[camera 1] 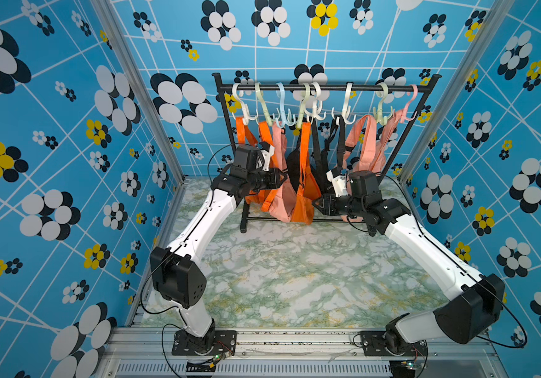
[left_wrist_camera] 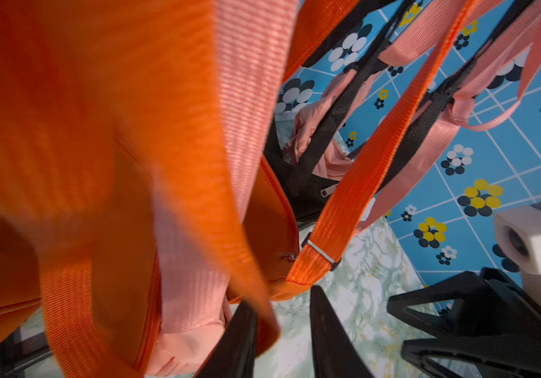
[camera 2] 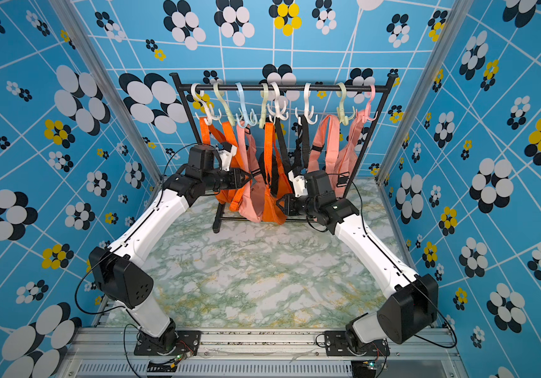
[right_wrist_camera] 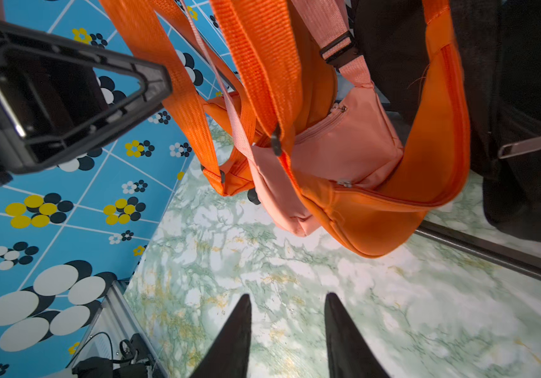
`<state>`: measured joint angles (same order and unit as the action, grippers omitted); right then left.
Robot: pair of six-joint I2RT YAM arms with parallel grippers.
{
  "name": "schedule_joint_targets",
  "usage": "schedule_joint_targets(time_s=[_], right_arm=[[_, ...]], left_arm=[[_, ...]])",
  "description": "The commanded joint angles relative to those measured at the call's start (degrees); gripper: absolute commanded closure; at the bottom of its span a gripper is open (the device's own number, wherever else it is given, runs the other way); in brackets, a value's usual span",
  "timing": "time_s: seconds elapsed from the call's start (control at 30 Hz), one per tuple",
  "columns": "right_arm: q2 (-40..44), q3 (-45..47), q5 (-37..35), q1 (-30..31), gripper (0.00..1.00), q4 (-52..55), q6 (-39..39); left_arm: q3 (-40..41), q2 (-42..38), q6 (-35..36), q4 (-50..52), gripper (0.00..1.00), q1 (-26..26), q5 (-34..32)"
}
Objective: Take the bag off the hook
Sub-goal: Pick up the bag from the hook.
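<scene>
- Left wrist view alone shows left gripper (left_wrist_camera: 282, 299) part shut, orange strap (left_wrist_camera: 203, 209) between its fingers.
- Right wrist view: right gripper (right_wrist_camera: 288, 296) spread, empty, bare table (right_wrist_camera: 295, 268) ahead.

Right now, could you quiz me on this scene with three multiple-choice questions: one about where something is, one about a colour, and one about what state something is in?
1. Where do the bags hang?
A. From hooks on the black rail
B. From nails in the wall
C. From the robot's arms

2. What colour is the last hook at the rail's end on the robot's right?
A. Green
B. Pink
C. Blue

3. How do the fingers of the right gripper stand?
A. Shut on a strap
B. Clamped on the rail
C. Apart, nothing between them

Answers:
1 A: in both top views the bags dangle from hooks along the rail.
2 B: the hook at that end is pink.
3 C: the right wrist view shows only bare table between them.
</scene>
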<state>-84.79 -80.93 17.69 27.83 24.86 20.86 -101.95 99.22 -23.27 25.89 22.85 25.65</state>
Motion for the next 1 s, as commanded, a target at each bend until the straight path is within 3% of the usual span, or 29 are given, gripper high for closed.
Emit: schedule_joint_targets(time_s=[0.0, 0.1, 0.2, 0.4, 0.63, 0.7, 0.8, 0.97], right_arm=[[-1.5, -2.9, 0.2, 3.3, 0.42, -4.7, 0.7], [-3.5, -4.4, -1.3, 6.5, 0.3, -6.3, -0.4], [-7.0, -6.7, -3.0, 8.7, 0.25, -6.8, -0.5], [-13.4, -7.6, -10.9, 9.7, 0.25, -14.9, 1.5], [-18.4, -10.3, -26.6, 9.4, 0.28, -22.3, 3.3], [-19.3, -12.6, -27.0, 8.9, 0.38, -23.2, 3.8], [-20.3, -13.5, -26.3, 7.5, 0.69, -23.1, 6.0], [-19.5, -11.7, -24.9, 5.5, 0.93, -21.8, 8.2]], left_arm=[[-2.4, 1.2, -2.2, -1.9, 0.69, 0.4, 4.2], [-2.2, 1.4, -2.7, -1.5, 0.69, 0.4, 2.9], [-2.1, 1.2, -3.5, -2.2, 0.69, 0.5, 3.9], [-2.1, 0.6, -6.6, -3.7, 0.69, 0.5, 5.8], [-1.3, -1.2, -8.5, -3.8, 0.68, 0.9, 7.8], [-0.7, -2.1, -8.6, -3.8, 0.67, 0.9, 8.6], [0.9, -3.8, -7.7, -3.5, 0.58, 0.6, 8.0], [1.5, -7.3, -6.3, -0.5, 0.31, -2.5, 7.2]])
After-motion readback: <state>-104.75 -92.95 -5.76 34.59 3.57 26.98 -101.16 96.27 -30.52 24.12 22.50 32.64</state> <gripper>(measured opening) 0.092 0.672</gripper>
